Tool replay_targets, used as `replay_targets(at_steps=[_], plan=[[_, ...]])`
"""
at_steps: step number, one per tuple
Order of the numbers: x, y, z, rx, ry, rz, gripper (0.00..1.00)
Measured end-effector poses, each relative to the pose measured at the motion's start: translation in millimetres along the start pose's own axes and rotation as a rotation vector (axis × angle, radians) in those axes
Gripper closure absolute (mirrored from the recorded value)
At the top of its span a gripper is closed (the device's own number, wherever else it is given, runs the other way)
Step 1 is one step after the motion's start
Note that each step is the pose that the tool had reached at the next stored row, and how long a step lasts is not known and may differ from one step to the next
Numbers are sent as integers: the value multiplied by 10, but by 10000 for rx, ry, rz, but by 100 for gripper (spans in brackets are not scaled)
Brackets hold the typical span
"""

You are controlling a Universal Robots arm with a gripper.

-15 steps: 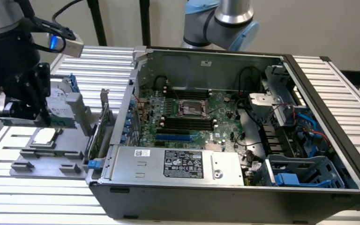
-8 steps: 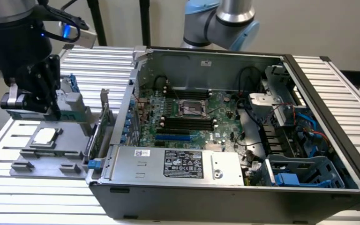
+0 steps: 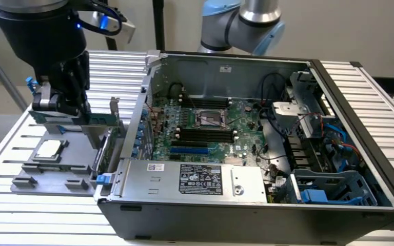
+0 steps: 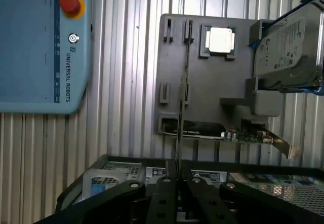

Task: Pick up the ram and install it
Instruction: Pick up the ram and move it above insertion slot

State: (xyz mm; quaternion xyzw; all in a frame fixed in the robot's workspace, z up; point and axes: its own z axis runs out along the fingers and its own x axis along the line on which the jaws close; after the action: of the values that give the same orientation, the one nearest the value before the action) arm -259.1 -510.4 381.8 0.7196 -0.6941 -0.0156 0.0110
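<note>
Since the gripper (image 4: pixel 177 177) is pinched almost closed on the ram (image 4: pixel 180 107), held edge-on, the stick sits above the grey tray (image 3: pixel 26 182), outside the case. Memory slots (image 3: pixel 204 136) lie toward the exterior view's right. Its long axis looks roughly parallel to them.

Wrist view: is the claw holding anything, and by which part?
Yes: the claw pinches the ram, seen edge-on, by its two flat faces near the middle of its long upper edge.

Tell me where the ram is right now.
The ram sits edge-on in the shut claw, over the grey parts tray at the exterior view's left, beside the open computer case.
</note>
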Motion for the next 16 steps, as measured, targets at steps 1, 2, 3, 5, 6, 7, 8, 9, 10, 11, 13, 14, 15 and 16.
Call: replay_targets(at_steps=[1,2,3,5,6,7,8,9,10,11,13,14,15,16], plan=[[2,-44,-14,0,-9,-1,86],[3,-89,-26,0,-18,-1,86],[5,-134,-36,0,-26,-2,86],[8,-227,-52,1,-41,-1,86],[9,-269,-55,2,-50,-2,86],[11,-314,-59,2,-56,-3,86],[13,-362,-62,2,-62,-3,86],[14,-408,-65,2,-67,-3,86],[15,-453,-67,2,-72,-3,86],[17,-497,-69,2,-76,-3,86],[20,-589,-73,2,-79,-3,86],[21,-634,-75,3,-81,-2,86],[22,-677,-76,3,-82,-3,86],[24,-722,-78,3,-83,-4,86]])
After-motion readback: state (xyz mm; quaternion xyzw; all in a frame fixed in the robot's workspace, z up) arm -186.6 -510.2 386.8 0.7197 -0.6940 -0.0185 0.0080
